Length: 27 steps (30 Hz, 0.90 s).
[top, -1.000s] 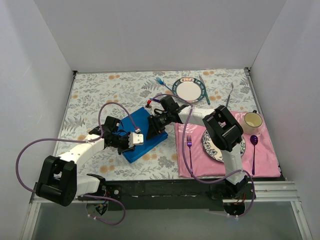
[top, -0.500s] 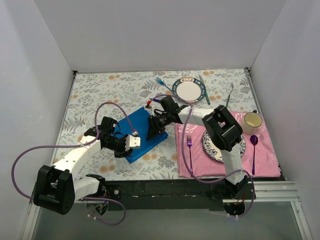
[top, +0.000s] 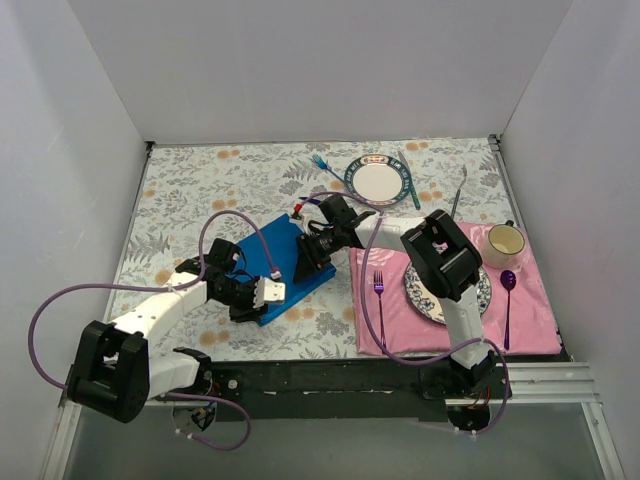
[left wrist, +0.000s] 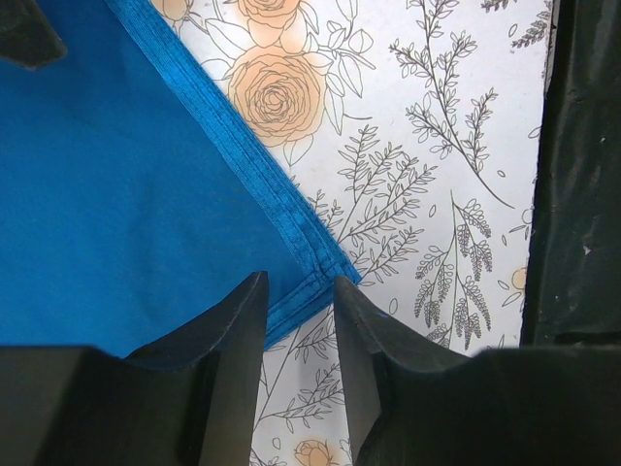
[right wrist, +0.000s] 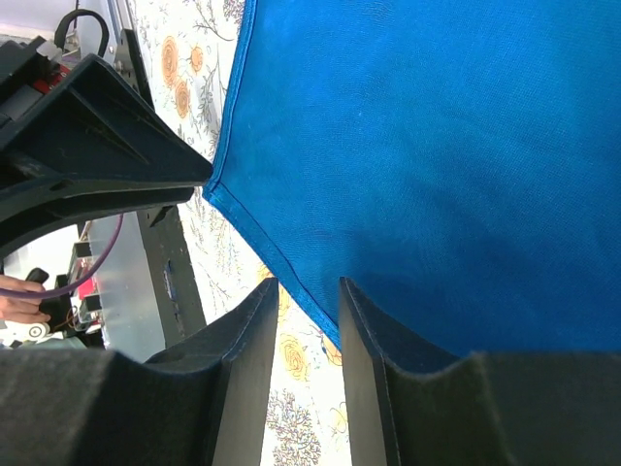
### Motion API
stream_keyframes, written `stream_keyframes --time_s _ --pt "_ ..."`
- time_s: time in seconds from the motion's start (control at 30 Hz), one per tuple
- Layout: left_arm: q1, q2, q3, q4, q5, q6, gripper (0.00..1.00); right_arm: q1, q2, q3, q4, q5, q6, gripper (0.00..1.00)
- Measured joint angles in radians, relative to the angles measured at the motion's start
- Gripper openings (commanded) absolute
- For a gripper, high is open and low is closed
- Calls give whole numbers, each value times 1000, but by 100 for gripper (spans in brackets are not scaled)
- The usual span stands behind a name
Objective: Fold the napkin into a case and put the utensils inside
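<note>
Napkin (top: 285, 262) (left wrist: 116, 194) (right wrist: 437, 146): blue, flat on the flowered tablecloth (top: 190, 190) as a slanted rectangle, mid-table, just left of the pink placemat (top: 530, 325); no utensil in it.
Left gripper (top: 268, 292) (left wrist: 299, 283): low at the napkin's near corner; fingers slightly spread, hemmed corner crossing the narrow gap, tablecloth showing through beside it; no pinch visible.
Right gripper (top: 313, 252) (right wrist: 309, 283): reaching in from the right over the napkin's right edge; fingers slightly spread, napkin edge running across the gap, tablecloth showing below it; cloth not clamped.
Fork (top: 320, 161): light blue, far side, on the tablecloth just left of the small plate (top: 378, 181), well apart from the napkin.
Knife (top: 459, 192): slim, dark, far right on the tablecloth, beyond the cup (top: 505, 241); colour too small to tell.
Placemat load: patterned plate (top: 428, 300), partly hidden; magenta fork (top: 379, 284) at its left; purple spoon (top: 508, 292) at its right; cup at the far right.
Teal knife (top: 407, 180): just right of the small plate.
</note>
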Motion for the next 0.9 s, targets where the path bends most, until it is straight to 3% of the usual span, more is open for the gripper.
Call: stream_keyframes --time_s 0.47,0.9 --pt "-34 0 -48 54 -39 -13 33 0 15 0 0 8 0 37" --pt "-40 0 -48 73 -53 -24 1 0 15 0 0 8 0 37"
